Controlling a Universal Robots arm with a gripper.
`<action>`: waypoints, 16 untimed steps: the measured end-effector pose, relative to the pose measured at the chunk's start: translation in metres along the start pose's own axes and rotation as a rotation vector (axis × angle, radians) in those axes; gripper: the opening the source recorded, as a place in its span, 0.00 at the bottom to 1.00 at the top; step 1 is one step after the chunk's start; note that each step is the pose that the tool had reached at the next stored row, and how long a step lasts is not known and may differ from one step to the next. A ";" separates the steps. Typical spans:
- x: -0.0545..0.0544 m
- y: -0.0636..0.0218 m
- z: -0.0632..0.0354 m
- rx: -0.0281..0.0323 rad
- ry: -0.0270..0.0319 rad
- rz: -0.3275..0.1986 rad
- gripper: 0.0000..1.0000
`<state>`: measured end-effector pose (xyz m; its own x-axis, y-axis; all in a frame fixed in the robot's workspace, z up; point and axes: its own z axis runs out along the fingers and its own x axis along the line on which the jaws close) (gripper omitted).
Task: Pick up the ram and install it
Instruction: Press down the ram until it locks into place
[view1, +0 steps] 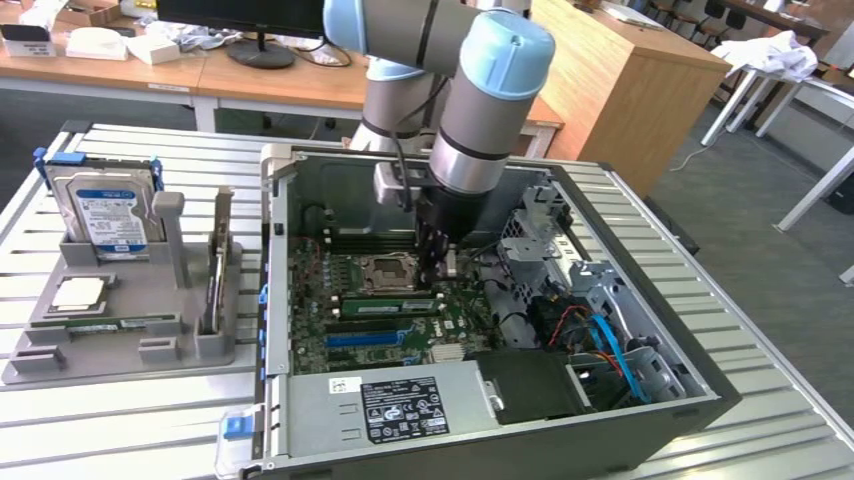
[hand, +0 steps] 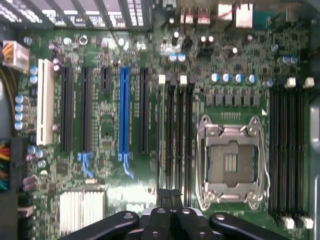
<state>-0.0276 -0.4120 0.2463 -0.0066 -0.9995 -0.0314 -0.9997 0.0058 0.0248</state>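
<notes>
Nearest, along the open computer case's (view1: 694, 395) front edge, lies the power supply (view1: 400, 405) with its dark label. The case stands toward the slatted counter's (view1: 801, 400) edge on the exterior view's right.

Just past the power supply, on the motherboard (hand: 100, 125), the ram (view1: 387, 303) stands on edge in a slot beside the empty processor socket (hand: 232, 165). It looks lined up with the slot, so the pick-up is done and the install is under way or close to finished. Whether it is pressed fully home with the clips latched is not visible.

The tool (view1: 437, 275) hangs straight down over the ram's end on the exterior view's right. It is closed on nothing, not clenched on the board.

Farther off, near the counter's opposite edge, a grey holder (view1: 174, 345) carries a hard drive (view1: 107, 210).
</notes>
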 end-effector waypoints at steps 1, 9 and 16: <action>0.000 0.0032 0.0001 0.0002 0.0000 0.000 0.10; 0.000 0.0208 0.0006 0.0010 0.0001 0.000 0.10; 0.000 0.0359 0.0013 0.0022 0.0001 0.000 0.10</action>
<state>-0.0635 -0.4118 0.2459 -0.0066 -0.9995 -0.0313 -0.9997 0.0059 0.0227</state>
